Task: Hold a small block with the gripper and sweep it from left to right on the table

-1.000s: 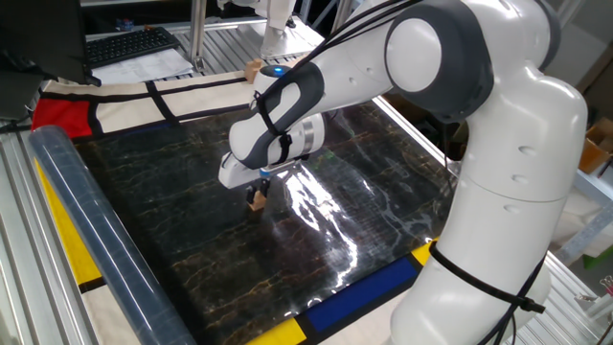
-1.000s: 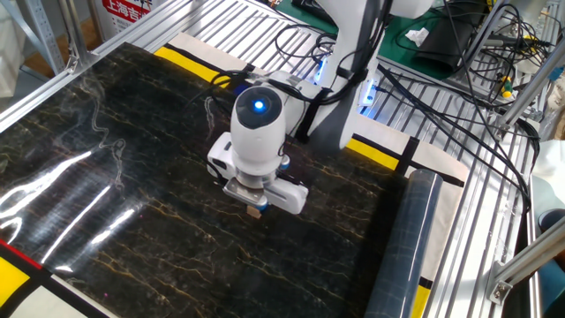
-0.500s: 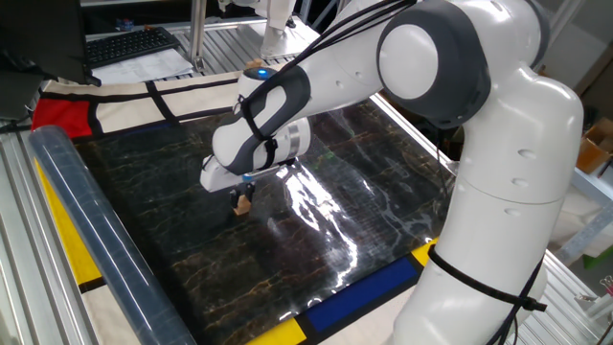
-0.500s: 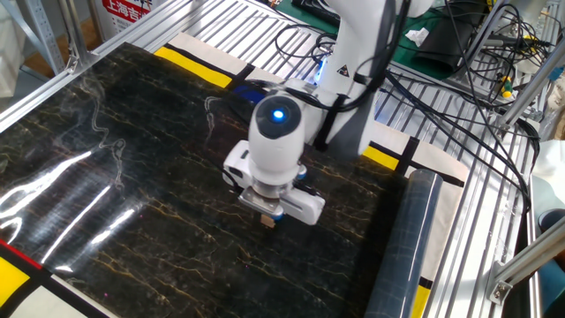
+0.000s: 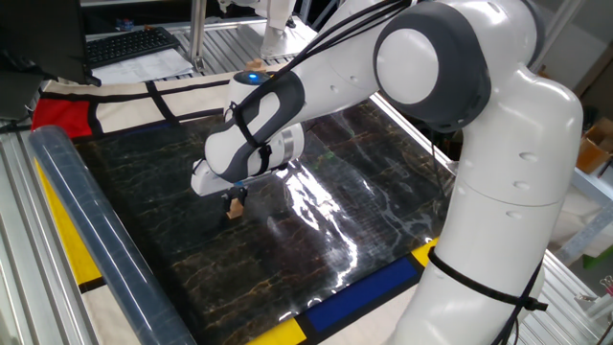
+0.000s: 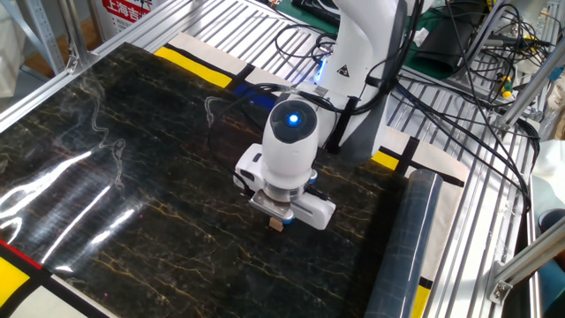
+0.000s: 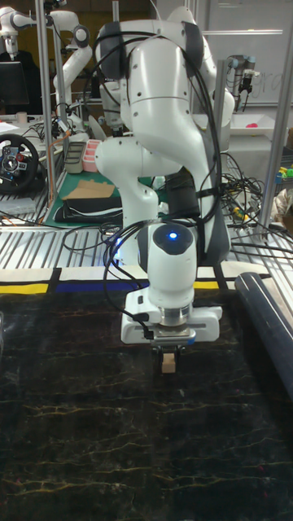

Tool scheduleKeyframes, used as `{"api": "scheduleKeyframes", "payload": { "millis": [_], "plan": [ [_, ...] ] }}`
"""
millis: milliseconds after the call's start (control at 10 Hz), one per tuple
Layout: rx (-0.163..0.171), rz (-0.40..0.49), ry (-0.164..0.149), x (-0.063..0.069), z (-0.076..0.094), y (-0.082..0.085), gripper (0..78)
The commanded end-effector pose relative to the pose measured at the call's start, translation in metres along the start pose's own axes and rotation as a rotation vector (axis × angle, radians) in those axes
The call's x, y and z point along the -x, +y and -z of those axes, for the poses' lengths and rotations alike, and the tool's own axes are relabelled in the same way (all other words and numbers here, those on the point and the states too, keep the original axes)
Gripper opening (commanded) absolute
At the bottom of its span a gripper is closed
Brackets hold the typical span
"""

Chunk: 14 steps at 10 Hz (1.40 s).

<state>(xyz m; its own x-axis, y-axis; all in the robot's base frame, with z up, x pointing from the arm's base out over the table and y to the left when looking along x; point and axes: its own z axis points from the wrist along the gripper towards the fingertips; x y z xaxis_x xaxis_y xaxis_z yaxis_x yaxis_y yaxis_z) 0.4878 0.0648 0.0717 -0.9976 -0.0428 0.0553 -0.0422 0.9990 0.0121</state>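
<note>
The small block is a tiny tan wooden cube held low against the glossy black veined table. My gripper points straight down and is shut on the block, its black fingers mostly hidden under the white wrist with the blue light. In the tall fixed view only dark sheet shows below the block's underside.
A clear plastic roll lies along one table edge, close to the gripper. Coloured cloth panels border the sheet. A paler wooden cube sits beyond the far edge. Cables trail over the metal frame.
The gripper has carried the block steadily across the table toward the plastic roll, staying low and shut on it throughout.
</note>
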Motion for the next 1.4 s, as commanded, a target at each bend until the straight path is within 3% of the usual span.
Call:
{"api": "scheduleKeyframes", "payload": {
  "millis": [100,400,900,1200,1400],
  "plan": [
    [-0.001,0.008,0.005,-0.003,-0.005,-0.004,1.2],
    [-0.001,0.032,-0.004,-0.002,-0.009,-0.021,1.2],
    [-0.011,0.095,-0.012,0.011,-0.004,-0.059,1.2],
    [-0.007,0.096,-0.012,0.011,-0.005,-0.057,1.2],
    [-0.003,0.082,-0.012,0.009,-0.006,-0.044,1.2]
  ]
}}
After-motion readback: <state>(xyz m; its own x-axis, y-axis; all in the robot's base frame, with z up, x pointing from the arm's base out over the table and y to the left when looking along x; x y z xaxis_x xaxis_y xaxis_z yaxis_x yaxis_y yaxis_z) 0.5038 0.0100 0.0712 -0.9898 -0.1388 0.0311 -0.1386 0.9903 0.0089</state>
